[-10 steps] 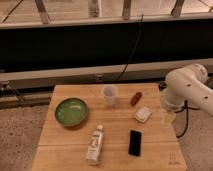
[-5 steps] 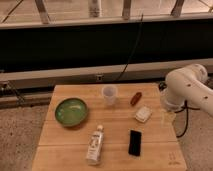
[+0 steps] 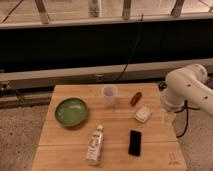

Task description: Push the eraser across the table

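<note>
The eraser (image 3: 135, 142), a flat black slab, lies on the front right part of the light wooden table (image 3: 65, 137), its long side running front to back. My white arm (image 3: 187, 90) comes in from the right. My gripper (image 3: 167, 117) hangs down at the table's right edge, to the right of and behind the eraser, apart from it. Nothing is seen in the gripper.
A green bowl (image 3: 71, 111) sits at the left. A clear cup (image 3: 109, 95) and a reddish-brown oval thing (image 3: 135, 98) stand at the back. A small white block (image 3: 143, 114) lies between the gripper and the eraser. A bottle (image 3: 95, 145) lies left of the eraser.
</note>
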